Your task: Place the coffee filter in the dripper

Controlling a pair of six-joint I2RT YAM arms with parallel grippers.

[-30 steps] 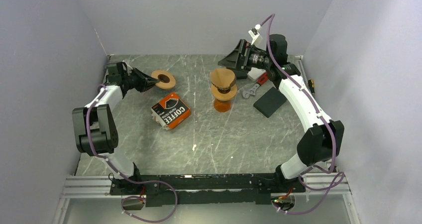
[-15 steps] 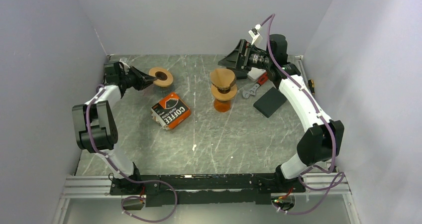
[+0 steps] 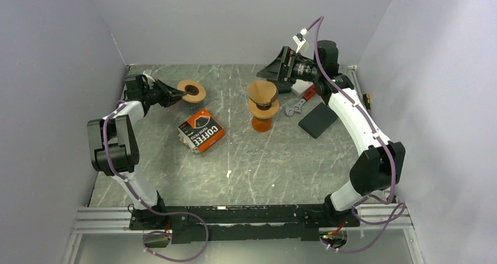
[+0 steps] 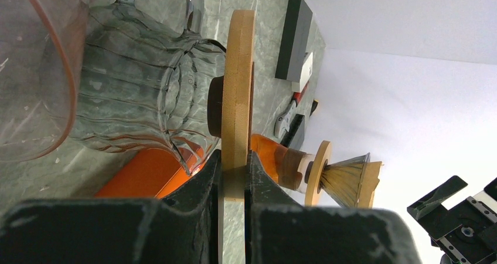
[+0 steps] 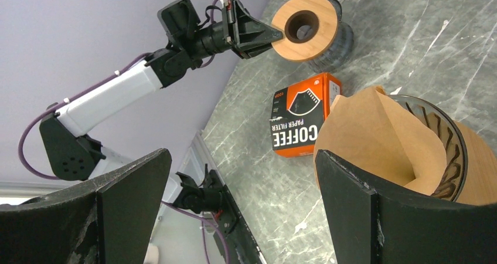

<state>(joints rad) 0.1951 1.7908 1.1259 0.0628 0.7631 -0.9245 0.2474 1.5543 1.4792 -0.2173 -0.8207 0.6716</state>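
A brown paper coffee filter (image 3: pixel 262 90) sits in a glass dripper with a wooden collar (image 3: pixel 264 108) on an orange carafe (image 3: pixel 262 124) at mid-table. The right wrist view shows the filter (image 5: pixel 375 138) inside the ribbed glass (image 5: pixel 448 152). My right gripper (image 3: pixel 274 69) is open and empty just behind it (image 5: pixel 243 158). My left gripper (image 3: pixel 169 94) is shut on the wooden ring (image 4: pixel 237 88) of a second glass dripper (image 3: pixel 191 90) at the back left, the fingers (image 4: pixel 202 179) clamping the ring's edge.
An orange coffee-filter box (image 3: pixel 201 130) lies between the two drippers. A wrench (image 3: pixel 298 104) and a black block (image 3: pixel 317 120) lie right of the carafe. Walls stand close at the left, back and right.
My left gripper has shifted the ringed dripper slightly toward the back, and the left arm's elbow has swung. The right arm and the filter have not moved.
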